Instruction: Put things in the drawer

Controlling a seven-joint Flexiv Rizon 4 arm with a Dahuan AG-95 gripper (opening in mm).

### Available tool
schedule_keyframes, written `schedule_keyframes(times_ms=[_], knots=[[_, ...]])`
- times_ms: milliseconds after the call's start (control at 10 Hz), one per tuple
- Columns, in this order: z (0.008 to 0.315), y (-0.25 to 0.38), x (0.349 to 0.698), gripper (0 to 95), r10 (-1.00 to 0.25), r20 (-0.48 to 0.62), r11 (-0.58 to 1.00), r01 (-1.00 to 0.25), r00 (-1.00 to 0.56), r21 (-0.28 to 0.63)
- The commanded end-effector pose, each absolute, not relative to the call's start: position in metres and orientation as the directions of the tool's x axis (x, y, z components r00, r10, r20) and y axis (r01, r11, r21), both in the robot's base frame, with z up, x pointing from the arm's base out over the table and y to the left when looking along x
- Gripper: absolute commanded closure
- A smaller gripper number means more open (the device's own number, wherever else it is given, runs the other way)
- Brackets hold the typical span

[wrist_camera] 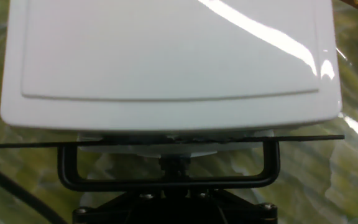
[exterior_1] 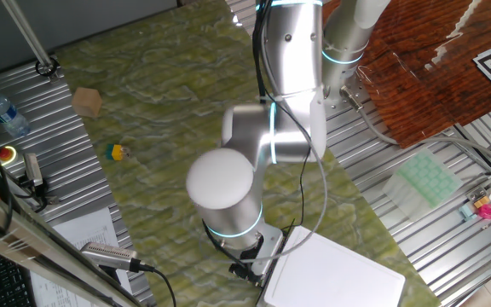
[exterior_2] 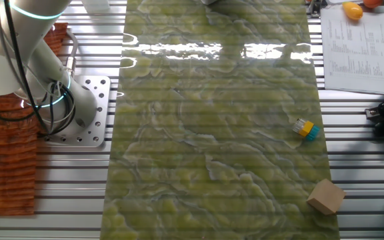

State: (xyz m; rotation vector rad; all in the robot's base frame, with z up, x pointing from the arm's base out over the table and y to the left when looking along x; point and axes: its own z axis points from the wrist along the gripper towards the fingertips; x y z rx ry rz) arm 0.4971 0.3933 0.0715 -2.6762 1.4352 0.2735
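The white box unit (exterior_1: pixel 335 273) sits at the table's near edge and fills the hand view (wrist_camera: pixel 166 56). Its drawer front with the black wire loop handle (wrist_camera: pixel 67 174) faces the hand. My gripper (wrist_camera: pixel 174 167) is low at the handle's middle, its dark fingertips pinched together on the bar. In one fixed view the gripper (exterior_1: pixel 247 268) is under the arm's wrist, against the box's left edge. A tan-brown cube (exterior_1: pixel 87 101) lies far off on the green mat, also in the other fixed view (exterior_2: pixel 325 197). The black stubby piece is not in view.
A small yellow and blue item (exterior_1: pixel 116 153) lies on the mat near the cube, also in the other fixed view (exterior_2: pixel 305 129). A water bottle (exterior_1: pixel 3 112), papers (exterior_1: pixel 88 234) and tools lie along the left side. A green tray (exterior_1: pixel 427 181) is at the right.
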Motion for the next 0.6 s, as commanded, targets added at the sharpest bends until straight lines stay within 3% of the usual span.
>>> schedule_keyframes(times_ms=[100, 500, 600], knots=[[0.0719, 0.3943, 0.4976, 76.0, -0.814, -0.219, -0.551, -0.834, 0.537, 0.004], [0.0719, 0.3943, 0.4976, 76.0, -0.813, -0.24, -0.548, -0.836, 0.53, 0.011], [0.0719, 0.3943, 0.4976, 57.0, -0.815, -0.244, -0.546, -0.838, 0.526, 0.016]])
